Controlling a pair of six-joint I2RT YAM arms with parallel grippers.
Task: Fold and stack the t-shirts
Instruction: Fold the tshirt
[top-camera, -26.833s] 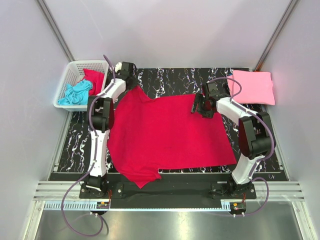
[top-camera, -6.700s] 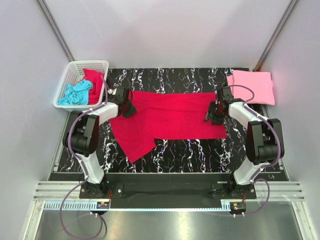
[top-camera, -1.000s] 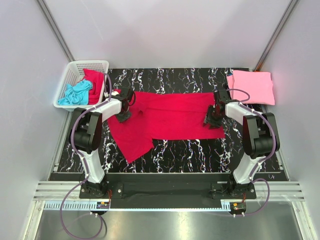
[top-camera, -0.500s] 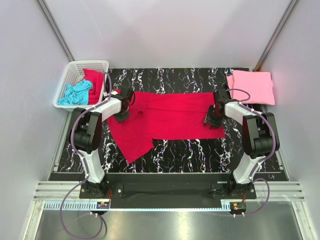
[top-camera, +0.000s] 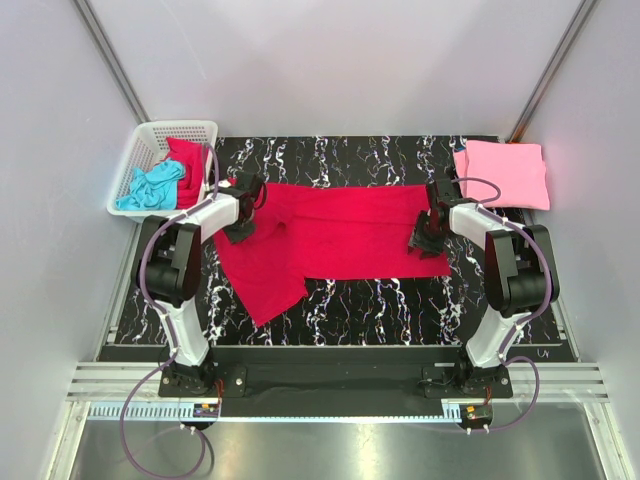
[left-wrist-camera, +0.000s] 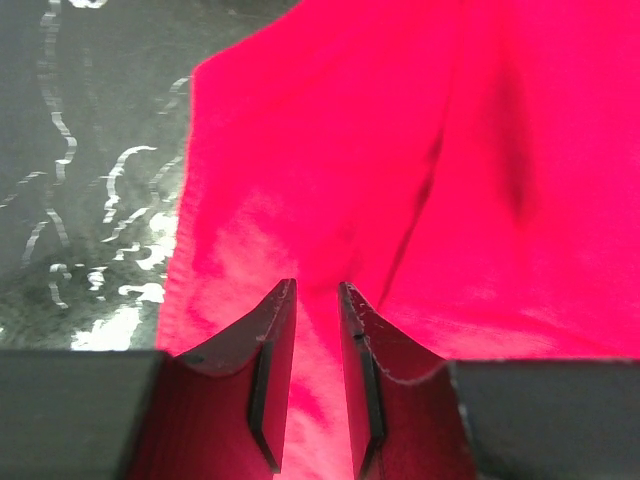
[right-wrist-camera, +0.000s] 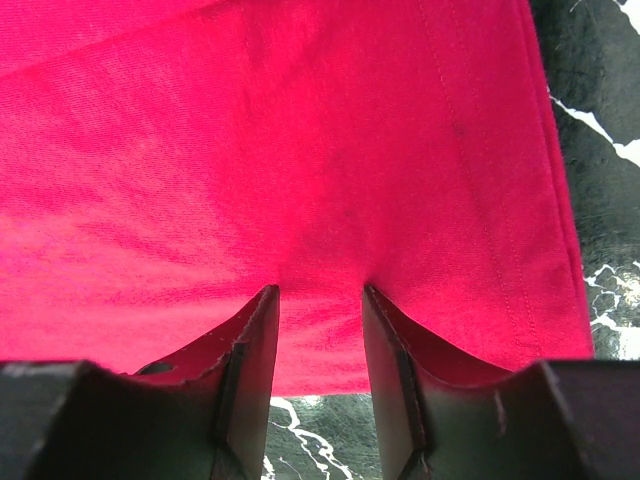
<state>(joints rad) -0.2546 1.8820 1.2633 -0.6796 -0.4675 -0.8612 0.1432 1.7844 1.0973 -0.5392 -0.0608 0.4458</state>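
A crimson red t-shirt (top-camera: 340, 230) lies folded into a long band across the black marbled table (top-camera: 400, 300), one sleeve flap hanging toward the near left. My left gripper (top-camera: 242, 228) rests on its left end. In the left wrist view the jaws (left-wrist-camera: 316, 290) stand slightly apart, open, tips on the red cloth (left-wrist-camera: 330, 150). At the right end, near the hem, sits my right gripper (top-camera: 421, 242). Its jaws (right-wrist-camera: 320, 295) are open wider and press on the cloth (right-wrist-camera: 300, 150) at its edge. A folded light pink t-shirt (top-camera: 503, 172) lies at the back right.
A white lattice basket (top-camera: 178, 124) stands at the back left, off the table's corner, holding a turquoise shirt (top-camera: 150, 185) and a red one (top-camera: 190, 160). Grey walls close in the sides and back.
The red shirt, once spread flat, is folded lengthwise. In the last second my left gripper edged slightly left along the cloth; the right one stayed put.
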